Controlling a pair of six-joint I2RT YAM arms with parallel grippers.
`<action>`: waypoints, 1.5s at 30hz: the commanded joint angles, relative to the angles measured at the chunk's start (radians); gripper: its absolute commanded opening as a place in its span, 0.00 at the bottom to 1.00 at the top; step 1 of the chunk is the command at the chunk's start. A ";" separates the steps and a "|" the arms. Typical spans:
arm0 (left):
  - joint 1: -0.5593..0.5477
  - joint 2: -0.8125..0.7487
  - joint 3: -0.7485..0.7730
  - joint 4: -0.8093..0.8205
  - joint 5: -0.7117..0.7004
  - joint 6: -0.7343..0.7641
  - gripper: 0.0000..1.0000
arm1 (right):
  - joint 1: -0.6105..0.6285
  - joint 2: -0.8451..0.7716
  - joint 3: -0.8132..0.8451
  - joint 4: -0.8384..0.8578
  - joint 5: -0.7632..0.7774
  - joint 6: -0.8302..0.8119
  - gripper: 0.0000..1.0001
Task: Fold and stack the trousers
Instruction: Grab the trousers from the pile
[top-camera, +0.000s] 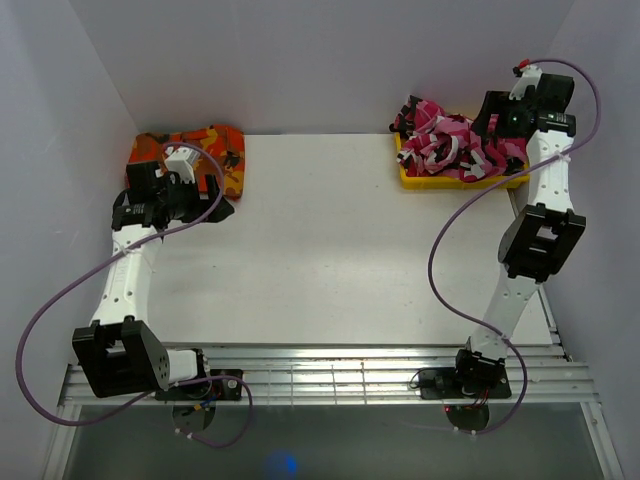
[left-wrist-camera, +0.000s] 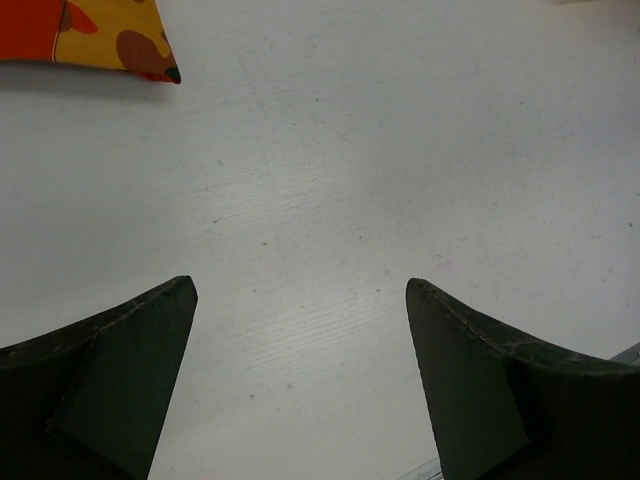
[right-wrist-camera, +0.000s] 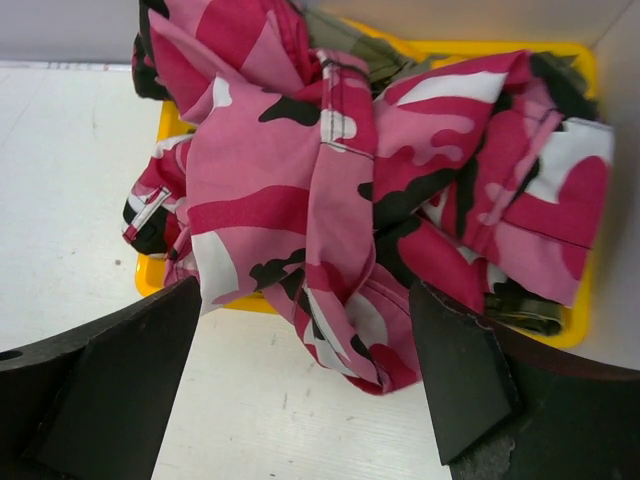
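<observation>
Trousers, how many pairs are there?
3: orange-red camouflage trousers folded far left, pink camouflage trousers heaped in the yellow tray, olive-grey ones peeking out beneath them. More may hide there.

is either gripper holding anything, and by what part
Nothing is held: the left gripper is open over the table, the right gripper open by the trousers.

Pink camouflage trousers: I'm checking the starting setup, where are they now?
Top view: the trousers lie bunched in the yellow tray at the table's far right corner, by the open right tool.
</observation>
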 joint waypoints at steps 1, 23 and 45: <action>0.004 -0.018 -0.038 0.055 -0.005 -0.006 0.98 | 0.005 0.053 0.010 0.053 -0.113 0.023 0.90; 0.004 0.069 -0.067 0.066 -0.031 0.023 0.98 | 0.102 0.331 0.114 0.156 0.025 -0.034 0.44; 0.004 -0.023 0.050 -0.012 -0.042 -0.047 0.98 | 0.096 -0.401 0.124 0.642 -0.110 0.395 0.08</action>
